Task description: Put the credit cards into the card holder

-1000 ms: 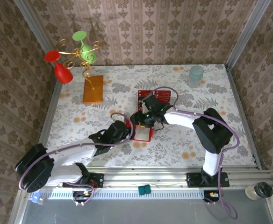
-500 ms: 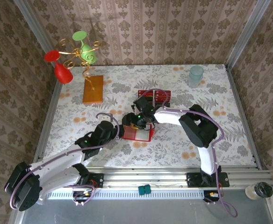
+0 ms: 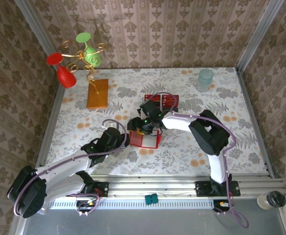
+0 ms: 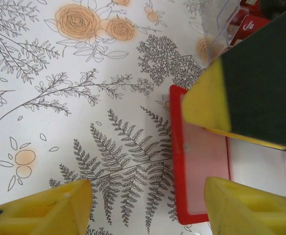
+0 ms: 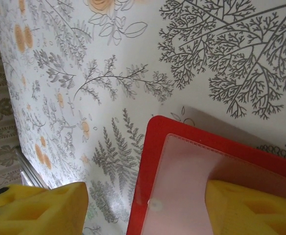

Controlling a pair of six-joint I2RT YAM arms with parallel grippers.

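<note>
On the flowered counter (image 3: 84,117) the red card holder (image 3: 152,142) lies open and flat near the middle. It looks thin and floppy, so I'd pin an edge while filling the clear pocket. The credit cards (image 3: 170,103) sit stacked near it on the far side. They seem light, stiff and slick, best pinched by their edges. The left fingers (image 3: 128,138) and right fingers (image 3: 144,129) stand apart and hold nothing, with one right tip on the pocket.

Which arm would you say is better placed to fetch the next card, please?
Right. The right hand, open, sits over the holder, with the cards just beyond it. The left hand, also open, straddles the holder's left edge, farther from the cards.
</note>
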